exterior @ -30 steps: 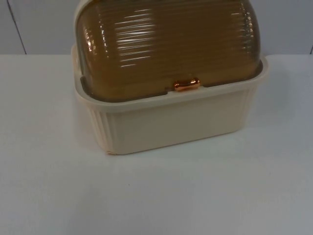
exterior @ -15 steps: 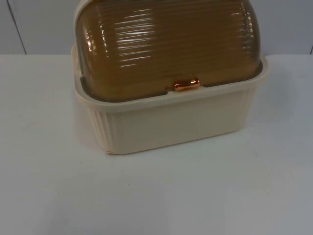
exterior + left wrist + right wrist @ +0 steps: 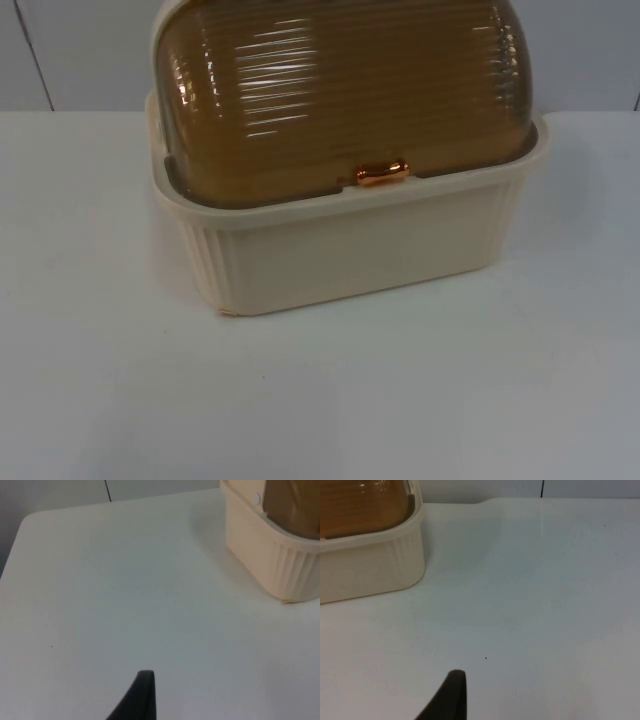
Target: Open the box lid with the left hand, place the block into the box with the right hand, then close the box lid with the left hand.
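1. A cream bread box (image 3: 350, 250) with ribbed walls stands on the white tabletop (image 3: 320, 400), toward 12 o'clock in the top view, its back close to the grey partition wall (image 3: 80, 50).
2. Its domed lid (image 3: 340, 90) is translucent amber with fine horizontal ridges. It is down, and its lower edge sits inside the cream rim.
3. A small copper-coloured handle (image 3: 382, 173) sits at the middle of the lid's front edge, just above the rim.
4. The box is turned slightly: its near corner at about 7 o'clock comes closest to the camera, and the front wall runs off toward 3 o'clock.
5. Left gripper: one black fingertip (image 3: 140, 697) shows in the left wrist view, above bare tabletop (image 3: 125, 590) and well apart from the box (image 3: 280, 565), which lies toward 1 o'clock of the fingertip. State of the jaws: open.
6. Right gripper: one black fingertip (image 3: 447, 697) shows in the right wrist view, above bare tabletop (image 3: 530, 595) and well apart from the box (image 3: 370, 565), which lies toward 11 o'clock of the fingertip. State of the jaws: open.
7. In both wrist views the amber lid (image 3: 360, 502) is seen seated on the cream base.
8. Nothing is touching the box, lid or handle.
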Action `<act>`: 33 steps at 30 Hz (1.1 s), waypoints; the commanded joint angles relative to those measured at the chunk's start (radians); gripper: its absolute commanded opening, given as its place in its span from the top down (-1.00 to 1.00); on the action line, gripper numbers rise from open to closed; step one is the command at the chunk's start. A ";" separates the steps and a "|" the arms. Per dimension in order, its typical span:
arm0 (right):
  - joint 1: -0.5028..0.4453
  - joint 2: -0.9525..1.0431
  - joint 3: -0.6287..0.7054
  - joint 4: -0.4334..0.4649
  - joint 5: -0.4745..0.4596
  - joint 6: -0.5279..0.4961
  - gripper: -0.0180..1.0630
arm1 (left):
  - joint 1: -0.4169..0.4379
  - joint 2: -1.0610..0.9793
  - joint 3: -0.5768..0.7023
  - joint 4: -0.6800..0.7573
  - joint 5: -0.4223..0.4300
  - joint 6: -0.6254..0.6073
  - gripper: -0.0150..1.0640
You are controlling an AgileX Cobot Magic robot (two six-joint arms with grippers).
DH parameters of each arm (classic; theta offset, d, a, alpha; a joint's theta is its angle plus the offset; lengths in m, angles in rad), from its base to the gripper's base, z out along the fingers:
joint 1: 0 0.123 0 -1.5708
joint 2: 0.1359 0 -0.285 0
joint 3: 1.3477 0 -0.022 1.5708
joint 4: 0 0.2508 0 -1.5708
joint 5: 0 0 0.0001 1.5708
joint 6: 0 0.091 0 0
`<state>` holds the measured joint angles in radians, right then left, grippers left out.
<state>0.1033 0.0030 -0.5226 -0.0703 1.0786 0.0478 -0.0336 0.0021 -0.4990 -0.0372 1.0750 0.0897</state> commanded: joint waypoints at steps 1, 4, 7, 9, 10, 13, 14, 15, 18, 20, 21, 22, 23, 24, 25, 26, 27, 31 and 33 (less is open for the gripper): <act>0.001 -0.003 0.007 -0.002 0.001 0.001 -0.96 | -0.006 -0.002 0.004 0.003 0.002 -0.008 -0.97; 0.001 -0.003 0.007 -0.002 0.001 0.001 -0.96 | -0.006 -0.002 0.004 0.003 0.002 -0.008 -0.97; 0.001 -0.003 0.007 -0.002 0.001 0.001 -0.96 | -0.006 -0.002 0.004 0.003 0.002 -0.008 -0.97; 0.001 -0.003 0.007 -0.002 0.001 0.001 -0.96 | -0.006 -0.002 0.004 -0.002 0.002 -0.008 -0.97; 0.001 -0.003 0.007 -0.002 0.001 0.001 -0.96 | -0.006 -0.002 0.004 -0.002 0.002 -0.008 -0.97; 0.001 -0.003 0.007 -0.002 0.001 0.001 -0.96 | -0.006 -0.002 0.004 -0.009 0.002 -0.010 -0.97; 0.001 -0.003 0.007 -0.002 0.001 0.001 -0.96 | -0.006 -0.002 0.004 -0.011 0.002 -0.014 -0.97; 0.001 -0.003 0.007 -0.002 0.001 0.001 -0.96 | -0.006 -0.002 0.004 -0.014 0.002 -0.017 -0.97; 0.001 -0.003 0.007 -0.002 0.001 0.001 -0.96 | -0.006 -0.002 0.004 -0.018 0.002 -0.017 -0.97; 0.001 -0.003 0.007 -0.002 0.001 0.001 -0.96 | -0.006 -0.002 0.004 -0.018 0.002 -0.017 -0.97; 0.001 -0.003 0.007 -0.002 0.001 0.001 -0.96 | -0.006 -0.002 0.004 -0.018 0.002 -0.017 -0.97; 0.001 -0.003 0.007 -0.002 0.001 0.001 -0.96 | -0.006 -0.002 0.004 -0.018 0.002 -0.017 -0.97; 0.001 -0.003 0.007 -0.002 0.001 0.005 -0.96 | -0.006 -0.002 0.004 -0.018 0.002 -0.017 -0.97; 0.001 -0.003 0.007 -0.002 0.001 0.005 -0.96 | -0.006 -0.002 0.004 -0.018 0.002 -0.017 -0.97; 0.001 -0.003 0.007 -0.002 0.001 0.005 -0.96 | -0.006 -0.002 0.004 -0.018 0.002 -0.017 -0.97; 0.001 -0.003 0.007 -0.002 0.001 0.005 -0.96 | -0.006 -0.002 0.004 -0.018 0.002 -0.017 -0.97; 0.001 -0.003 0.007 -0.002 0.001 0.005 -0.96 | -0.006 -0.002 0.004 -0.018 0.002 -0.017 -0.97; 0.001 -0.003 0.007 -0.002 0.001 0.005 -0.96 | -0.006 -0.002 0.004 -0.020 0.002 -0.017 -0.97; 0.001 -0.003 0.007 -0.002 0.001 0.005 -0.96 | -0.006 -0.002 0.004 -0.020 0.002 -0.017 -0.97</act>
<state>0.1033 0.0030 -0.5226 -0.0703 1.0786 0.0502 -0.0336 0.0021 -0.4990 -0.0480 1.0769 0.0781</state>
